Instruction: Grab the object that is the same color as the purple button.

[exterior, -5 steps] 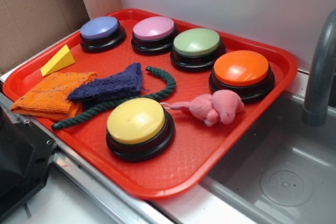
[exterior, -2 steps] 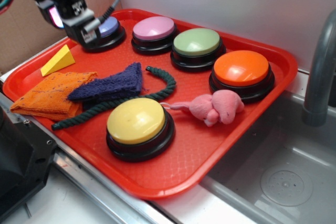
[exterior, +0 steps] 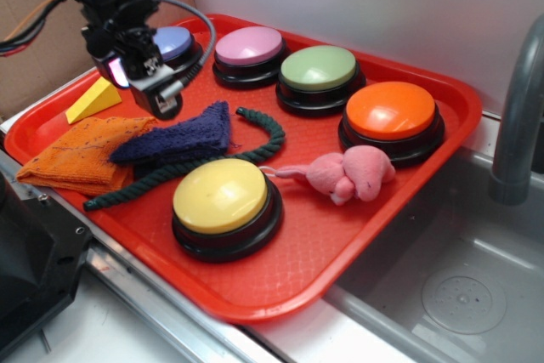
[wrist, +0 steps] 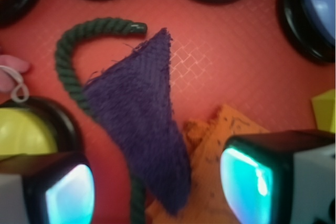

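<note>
Red tray on the table: spread pincer hovers above purple knitted cloth (periwinkle button behind)

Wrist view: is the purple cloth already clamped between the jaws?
No, the purple cloth lies flat on the tray, with the gripper above it, jaws apart.

No text — nothing legible.

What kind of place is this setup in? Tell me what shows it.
Probably a toy kitchen sink counter used as a robot test bench. A grey faucet stands over a sink basin with a drain. Beside it, a red tray holds dome buttons and cloths, with cardboard behind.
</note>
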